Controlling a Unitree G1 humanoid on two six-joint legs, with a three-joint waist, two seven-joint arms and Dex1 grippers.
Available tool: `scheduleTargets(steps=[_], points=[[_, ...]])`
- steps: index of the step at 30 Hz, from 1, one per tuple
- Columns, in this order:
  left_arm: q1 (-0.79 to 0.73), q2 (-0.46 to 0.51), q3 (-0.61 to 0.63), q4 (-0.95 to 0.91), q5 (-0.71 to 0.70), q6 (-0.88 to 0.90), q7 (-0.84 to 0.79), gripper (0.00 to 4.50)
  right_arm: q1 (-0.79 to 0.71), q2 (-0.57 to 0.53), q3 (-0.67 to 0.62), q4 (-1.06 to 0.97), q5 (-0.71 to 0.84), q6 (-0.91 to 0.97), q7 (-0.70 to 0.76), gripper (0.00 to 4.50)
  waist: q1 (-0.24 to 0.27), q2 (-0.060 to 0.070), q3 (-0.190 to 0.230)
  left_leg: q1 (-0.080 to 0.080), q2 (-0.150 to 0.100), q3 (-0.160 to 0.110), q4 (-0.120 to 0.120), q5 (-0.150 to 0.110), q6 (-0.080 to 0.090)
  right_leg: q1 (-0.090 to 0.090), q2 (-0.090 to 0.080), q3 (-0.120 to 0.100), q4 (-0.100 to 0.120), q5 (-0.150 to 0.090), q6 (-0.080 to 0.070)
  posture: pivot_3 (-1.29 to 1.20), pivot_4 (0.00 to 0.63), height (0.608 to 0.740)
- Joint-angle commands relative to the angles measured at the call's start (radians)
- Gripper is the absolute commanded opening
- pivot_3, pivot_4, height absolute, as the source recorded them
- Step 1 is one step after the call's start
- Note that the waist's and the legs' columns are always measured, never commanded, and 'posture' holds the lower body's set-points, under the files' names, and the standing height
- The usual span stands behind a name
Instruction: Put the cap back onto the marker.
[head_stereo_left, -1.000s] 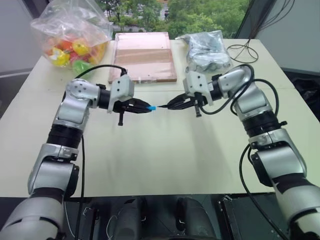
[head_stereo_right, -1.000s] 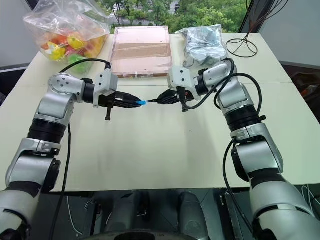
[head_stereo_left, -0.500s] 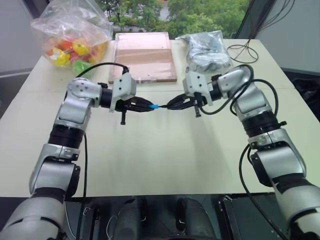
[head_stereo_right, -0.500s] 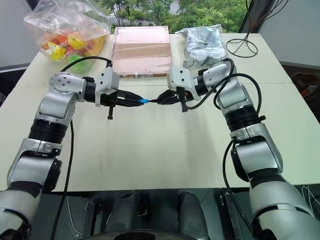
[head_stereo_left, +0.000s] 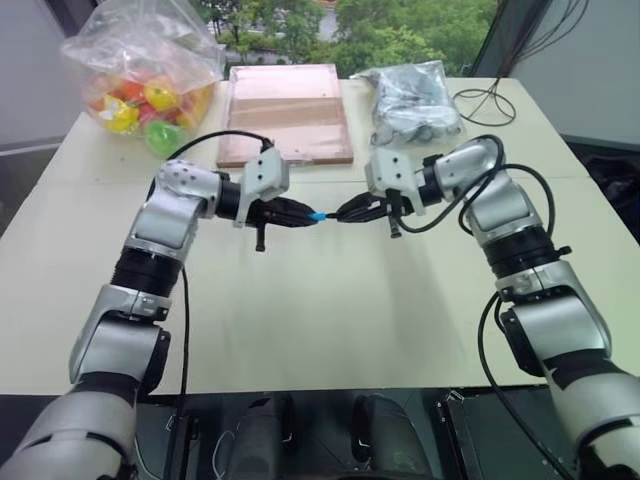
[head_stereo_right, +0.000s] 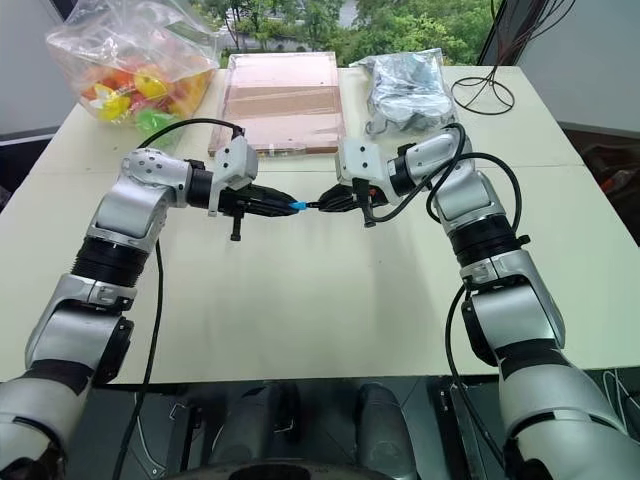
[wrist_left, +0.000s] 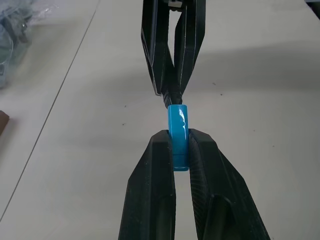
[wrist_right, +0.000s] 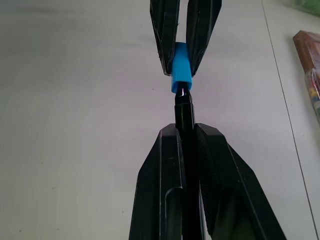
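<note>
Cap (wrist_left: 178, 135): pinched in left end effector (head_stereo_left: 305, 214), above counter (head_stereo_left: 330, 300) centre. Marker (wrist_right: 183, 112): clamped in right end effector (head_stereo_left: 350, 212), tip just at cap's mouth. Advice: keep both on one axis, push straight together, no twisting sideways.

Lab-like workroom: plain table (head_stereo_left: 330, 300), loose cables (head_stereo_left: 490, 100), bagged toys (head_stereo_left: 140, 75).

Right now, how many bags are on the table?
2. A bag of colourful toys at the far left corner, and a bag of grey things at the far side, right of the board.
</note>
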Motion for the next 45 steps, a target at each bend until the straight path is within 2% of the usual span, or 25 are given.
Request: scheduleTargets(steps=[1,17,35,45], points=[[-0.051,-0.025,-0.029,-0.073,-0.008,0.007,-0.005,0.01,-0.049,0.042,-0.003,-0.040,0.012,0.013,-0.029,0.00,0.001,0.000,0.000,0.000,0.000,0.000,0.000,0.000,0.000,0.000,0.000,0.000,0.000,0.000,0.000,0.00,0.150,0.740],[-0.056,-0.036,-0.089,-0.085,0.124,-0.212,-0.003,0.01,-0.069,0.109,-0.003,0.005,0.010,0.098,-0.025,0.00,0.002,0.000,0.000,0.000,0.000,0.000,0.000,0.000,0.000,0.000,0.000,0.000,0.000,0.000,0.000,0.00,0.150,0.740],[-0.073,-0.076,-0.118,-0.072,0.167,-0.206,-0.034,0.01,-0.079,0.165,0.011,0.025,-0.015,0.101,-0.023,0.00,0.002,0.000,0.000,0.000,0.000,0.000,0.000,0.000,0.000,0.000,0.000,0.000,0.000,0.000,0.000,0.00,0.150,0.740],[-0.096,-0.099,-0.076,-0.049,0.146,-0.186,-0.029,0.01,-0.072,0.173,-0.012,0.001,-0.002,0.130,-0.025,0.00,0.001,0.000,0.000,0.000,0.000,0.000,0.000,0.000,0.000,0.000,0.000,0.000,0.000,0.000,0.000,0.00,0.150,0.740]])
